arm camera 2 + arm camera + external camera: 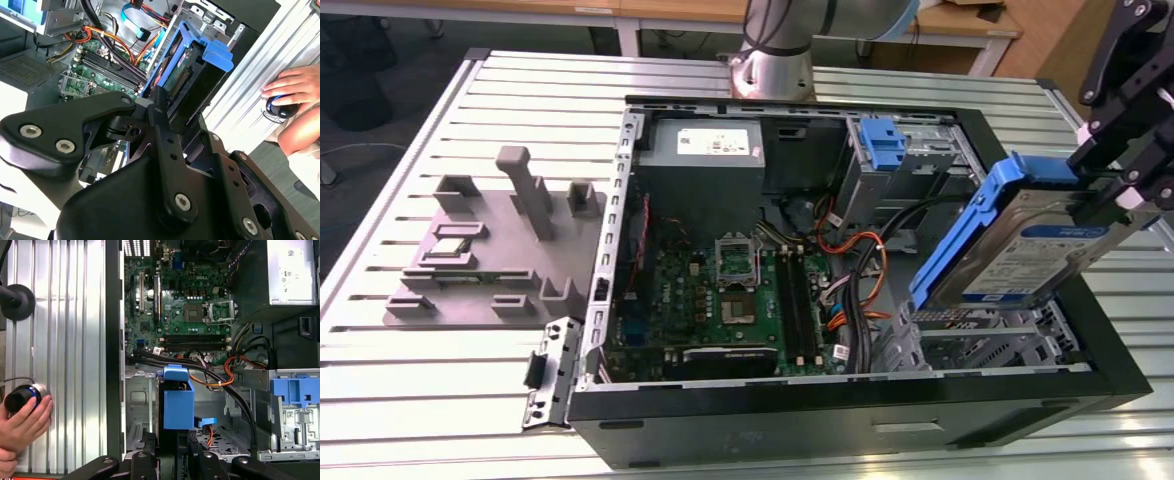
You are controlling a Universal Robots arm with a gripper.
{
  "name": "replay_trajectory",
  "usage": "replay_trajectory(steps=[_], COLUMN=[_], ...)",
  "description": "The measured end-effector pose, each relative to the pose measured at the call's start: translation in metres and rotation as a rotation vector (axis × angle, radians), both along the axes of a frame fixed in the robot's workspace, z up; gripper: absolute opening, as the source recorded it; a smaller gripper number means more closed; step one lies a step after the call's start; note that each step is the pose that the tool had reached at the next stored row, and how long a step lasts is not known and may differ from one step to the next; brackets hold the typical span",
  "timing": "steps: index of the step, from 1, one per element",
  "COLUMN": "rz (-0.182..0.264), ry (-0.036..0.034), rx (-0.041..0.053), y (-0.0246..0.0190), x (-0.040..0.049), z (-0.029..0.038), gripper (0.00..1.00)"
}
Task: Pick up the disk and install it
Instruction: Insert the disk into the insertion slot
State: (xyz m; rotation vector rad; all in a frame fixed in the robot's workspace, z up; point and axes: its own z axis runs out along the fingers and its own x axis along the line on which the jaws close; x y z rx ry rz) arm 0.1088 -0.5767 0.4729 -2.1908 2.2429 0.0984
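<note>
On the exterior view's left, a grey parts holder (480,250) is lying on the slotted metal table (400,400), well apart from the work. In the middle, the open computer case (854,425) is showing its motherboard (720,290), and orange and black cables (861,270) are running between the board and the drive cage (987,335). Toward the exterior view's right, the gripper (1107,205) is clamping the disk (1014,250) near its upper end. The disk is hanging tilted just above the cage, with its lower end near the cables.

I am judging that the blue carrier could catch on the cage edge or press a cable if the tilt is not matching the slot. Gripping at one end could also let it slip. In the first wrist view, a person's hand (22,422) is resting on the table beside the case and could get in the way.
</note>
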Motion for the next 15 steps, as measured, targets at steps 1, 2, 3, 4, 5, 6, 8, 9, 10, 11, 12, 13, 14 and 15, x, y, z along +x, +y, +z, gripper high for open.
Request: replay_trajectory(steps=[1, 2, 3, 4, 5, 6, 8, 9, 10, 11, 12, 13, 14, 15], rz=[0.0, 0.0, 0.0, 0.0, 0.0, 0.0, 0.0, 0.0, 0.0, 0.0, 0.0, 0.0, 0.0, 0.0], ry=[0.0, 0.0, 0.0, 0.0, 0.0, 0.0001, 0.0001, 0.0002, 0.0002, 0.0002, 0.0001, 0.0002, 0.0002, 0.0002], rx=[0.0, 0.0, 0.0001, 0.0, 0.0, 0.0, 0.0002, 0.0, 0.0, -0.0001, -0.0001, -0.0001, 0.0, -0.0001], y=[0.0, 0.0, 0.0, 0.0, 0.0, 0.0, 0.0001, 0.0001, 0.0001, 0.0001, 0.0001, 0.0001, 0.0001, 0.0001], x=[0.0, 0.0, 0.0, 0.0, 0.0005, 0.0013, 0.0034, 0.0043, 0.0049, 0.0055, 0.006, 0.0064, 0.0068, 0.0074], z=[-0.0014, -0.0026, -0.0035, -0.0036, -0.0037, -0.0038, -0.0041, -0.0043, -0.005, -0.0062, -0.0075, -0.0086, -0.0089, -0.0091], gripper=[0.35, 0.35, 0.35, 0.35, 0.35, 0.35, 0.35, 0.35, 0.35, 0.35, 0.35, 0.35, 0.35, 0.35])
